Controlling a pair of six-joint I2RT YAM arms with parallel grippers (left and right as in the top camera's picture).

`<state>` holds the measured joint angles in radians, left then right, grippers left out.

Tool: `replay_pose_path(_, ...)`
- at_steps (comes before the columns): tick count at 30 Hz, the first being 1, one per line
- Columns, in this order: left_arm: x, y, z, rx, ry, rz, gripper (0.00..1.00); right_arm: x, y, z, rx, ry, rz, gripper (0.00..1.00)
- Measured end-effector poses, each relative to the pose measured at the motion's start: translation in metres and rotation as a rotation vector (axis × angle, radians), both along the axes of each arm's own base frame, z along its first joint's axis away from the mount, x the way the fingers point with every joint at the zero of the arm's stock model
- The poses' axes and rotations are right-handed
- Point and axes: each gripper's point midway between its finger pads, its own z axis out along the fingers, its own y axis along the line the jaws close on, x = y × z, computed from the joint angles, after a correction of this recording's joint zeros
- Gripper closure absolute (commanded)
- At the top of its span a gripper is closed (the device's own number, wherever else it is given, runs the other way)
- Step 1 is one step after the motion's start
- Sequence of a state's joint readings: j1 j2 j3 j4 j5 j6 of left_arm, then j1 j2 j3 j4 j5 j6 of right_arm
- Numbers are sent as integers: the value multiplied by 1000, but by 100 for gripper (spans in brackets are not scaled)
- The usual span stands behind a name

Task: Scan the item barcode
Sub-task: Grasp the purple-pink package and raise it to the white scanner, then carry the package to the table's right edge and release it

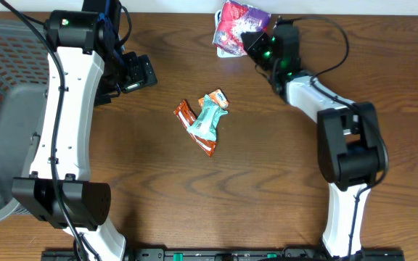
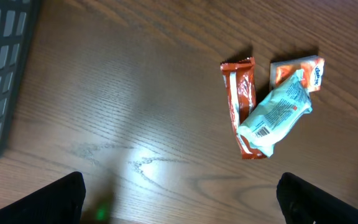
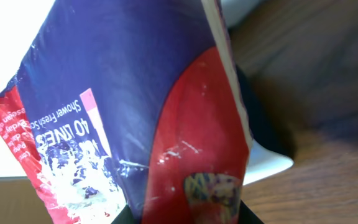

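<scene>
Right gripper (image 1: 251, 42) clamped on the purple-red packet (image 3: 135, 106) at the table's (image 1: 267, 181) far edge; left gripper (image 1: 138, 72) wide open. I see no barcode, so I should rotate the packet slowly, grip firm.

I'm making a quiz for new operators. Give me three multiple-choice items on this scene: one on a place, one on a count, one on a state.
1. Where is the red-and-purple pouch?
A. in the right gripper, at the top of the overhead view
B. in the basket
C. under the left arm

2. How many packets lie together in the middle?
A. one
B. three
C. five

3. How is the left gripper?
A. shut on a packet
B. open, holding nothing
C. out of every view

Answers:
1 A: the right gripper is clamped on the pouch.
2 B: a bar, a teal pack and an orange pack lie there.
3 B: the left gripper has its fingers wide apart with nothing between them.
</scene>
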<state>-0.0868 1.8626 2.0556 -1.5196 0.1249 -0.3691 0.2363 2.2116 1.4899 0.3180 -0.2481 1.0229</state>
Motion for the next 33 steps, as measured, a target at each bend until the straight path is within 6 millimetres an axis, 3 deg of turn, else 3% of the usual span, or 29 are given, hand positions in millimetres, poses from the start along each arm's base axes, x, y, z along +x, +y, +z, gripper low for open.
replay_pose_path(3, 0, 0, 0, 0, 0, 0, 2, -2, -21, 20, -53, 15, -3, 99)
replay_pose_path(5, 0, 0, 0, 0, 0, 0, 2, -7, -45, 39, -100, 39, -29, 99)
replay_pose_path(8, 0, 0, 0, 0, 0, 0, 2, -25, -104, 69, -202, 101, -128, 99)
replay_pose_path(13, 0, 0, 0, 0, 0, 0, 2, -71, -231, 100, -387, 226, -368, 99)
replay_pose_path(16, 0, 0, 0, 0, 0, 0, 2, -107, -310, 89, -475, 355, -496, 99)
replay_pose_path(20, 0, 0, 0, 0, 0, 0, 2, -143, -387, 58, -497, 493, -615, 97)
replay_pose_path(22, 0, 0, 0, 0, 0, 0, 2, -159, -417, 40, -480, 546, -655, 94)
replay_pose_path(23, 0, 0, 0, 0, 0, 0, 2, -165, -426, 32, -470, 565, -667, 91)
replay_pose_path(24, 0, 0, 0, 0, 0, 0, 2, -171, -437, 23, -459, 588, -678, 78)
replay_pose_path(25, 0, 0, 0, 0, 0, 0, 2, -177, -447, 14, -446, 612, -692, 47)
replay_pose_path(26, 0, 0, 0, 0, 0, 0, 2, -180, -454, 6, -436, 629, -697, 22)
replay_pose_path(27, 0, 0, 0, 0, 0, 0, 2, -184, -460, -3, -427, 647, -701, 7)
replay_pose_path(28, 0, 0, 0, 0, 0, 0, 2, -189, -466, -11, -418, 666, -704, 1)
replay_pose_path(33, 0, 0, 0, 0, 0, 0, 2, -197, -474, -22, -405, 686, -679, 1)
